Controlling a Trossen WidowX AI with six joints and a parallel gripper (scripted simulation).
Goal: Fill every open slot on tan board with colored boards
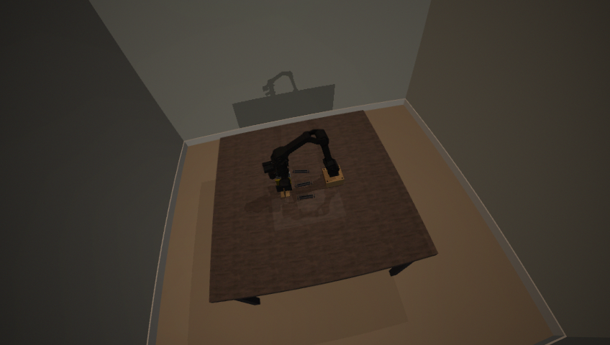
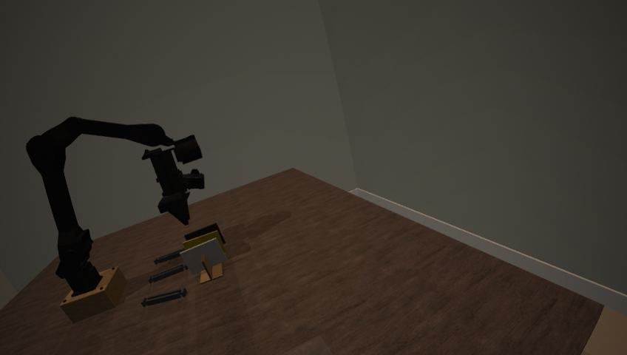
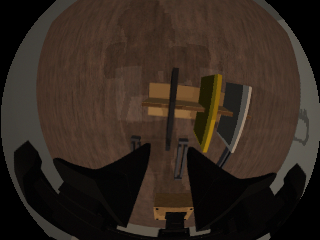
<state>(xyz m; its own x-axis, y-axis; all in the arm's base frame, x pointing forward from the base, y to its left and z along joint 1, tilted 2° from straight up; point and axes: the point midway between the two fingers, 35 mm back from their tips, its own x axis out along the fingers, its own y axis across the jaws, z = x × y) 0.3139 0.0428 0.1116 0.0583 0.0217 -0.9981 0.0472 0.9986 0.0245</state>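
Plainly, jaws: I hold them apart, nothing clamped between them, their tips above the boards and clear of them.

My arm [image 1: 295,145] [image 2: 105,128]: bent in an arch, its wrist end reaching down over the board group.

Tan board [image 1: 284,192] [image 2: 205,265] [image 3: 187,106]: standing on the tabletop [image 1: 321,247] [image 2: 373,281] [image 3: 90,85], at 12 o'clock from my jaws in the wrist view, with flat tan pieces at its foot.

Black board [image 2: 202,232] [image 3: 172,107]: upright across the tan board, at 12 o'clock from the gap between my jaws in the wrist view.

Yellow board [image 1: 278,181] [image 2: 200,240] [image 3: 209,112]: also crosswise, between the black one and the white-edged one, toward 1 o'clock from that gap.

White-edged board [image 2: 195,258] [image 3: 237,117]: crosswise too, toward 2 o'clock; how deep each notch sits, I cannot tell.

Holders: three dark ones on the tabletop, no colored board in them. Seen from the tan board in my wrist view, one [image 1: 306,197] [image 2: 169,256] [image 3: 136,138] is near 8 o'clock, the middle one [image 1: 304,184] [image 2: 167,273] [image 3: 179,159] at 6, the last [image 1: 301,171] [image 2: 163,297] [image 3: 224,158] near 5.

Base block [image 1: 334,183] [image 2: 94,308] [image 3: 172,199]: 6 o'clock in the wrist view, beyond the holders.
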